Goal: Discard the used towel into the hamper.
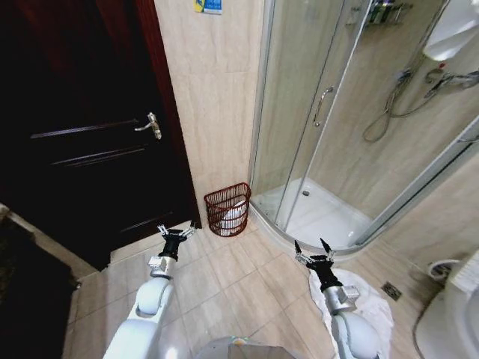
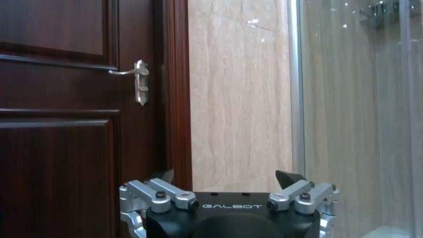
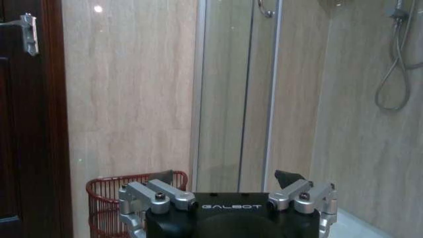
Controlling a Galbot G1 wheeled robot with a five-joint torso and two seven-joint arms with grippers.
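The hamper [image 1: 227, 209], a low reddish-brown wire basket, stands on the floor against the tiled wall beside the shower. It also appears in the right wrist view [image 3: 104, 204]. Something white [image 1: 236, 214] lies inside it, cloth by the look of it. A white towel-like cloth [image 1: 372, 308] is spread on the floor under my right arm. My left gripper [image 1: 177, 230] [image 2: 225, 176] hovers open and empty, a short way in front of the hamper and to its left. My right gripper [image 1: 310, 250] [image 3: 225, 176] is open and empty, nearer to me and right of the hamper.
A dark wooden door [image 1: 82, 127] with a metal handle [image 1: 150, 126] is closed on the left. The glass shower enclosure [image 1: 314, 112] with its white tray [image 1: 322, 213] fills the right. A white fixture [image 1: 449, 321] sits at the lower right. Tiled floor [image 1: 239, 277] lies open between my arms.
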